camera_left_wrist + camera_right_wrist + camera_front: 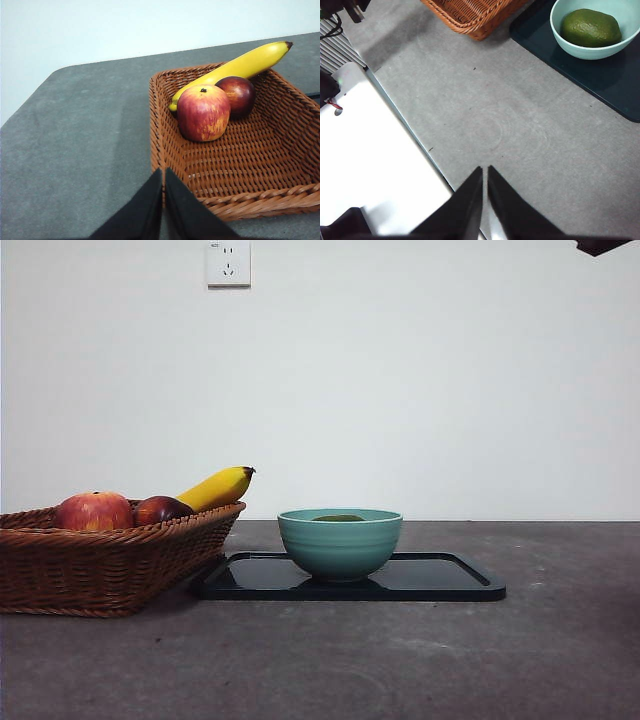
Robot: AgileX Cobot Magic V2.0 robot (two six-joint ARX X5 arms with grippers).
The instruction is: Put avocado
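The avocado lies inside the teal bowl, which stands on a black tray on the grey table, just beside a wicker basket holding a red apple, a darker red fruit and a banana. The left pincer hangs short of the basket's near edge, its jaws pressed together and holding nothing. The right pincer is over bare table well apart from the bowl, its jaws likewise closed and empty.
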